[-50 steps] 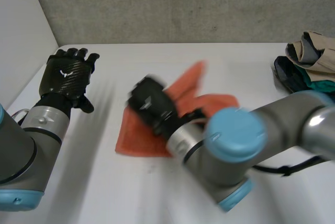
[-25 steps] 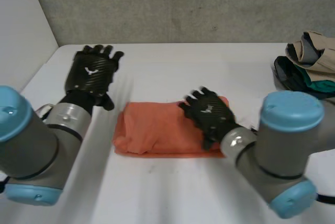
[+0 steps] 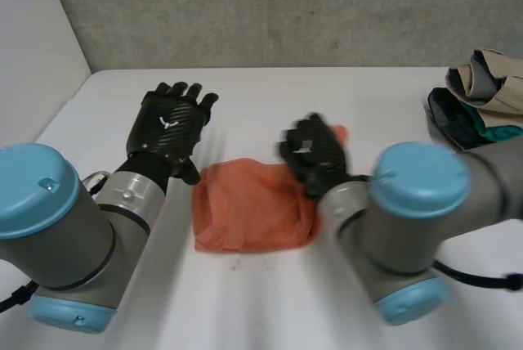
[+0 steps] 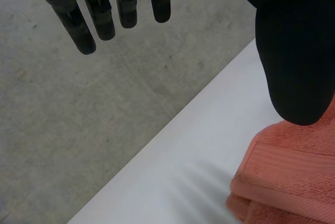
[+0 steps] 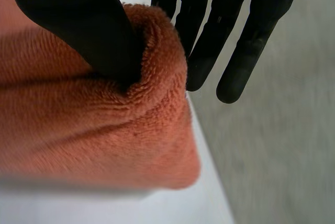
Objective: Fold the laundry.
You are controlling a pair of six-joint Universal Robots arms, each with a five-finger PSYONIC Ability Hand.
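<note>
Folding orange towel [image 3: 249, 207], centre frame.
Right hand [image 3: 315, 154] pinches its right edge, thumb against fingers [image 5: 238, 51]; left hand [image 3: 167, 125] fingers wide, empty; next I would carry that edge leftward.

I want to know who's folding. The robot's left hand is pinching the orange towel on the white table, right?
Not quite. It is the right hand that pinches the orange towel on the white table: the right wrist view shows its thumb pressed into a fold, with the fingers behind it. The left hand is open beside the towel.
</note>
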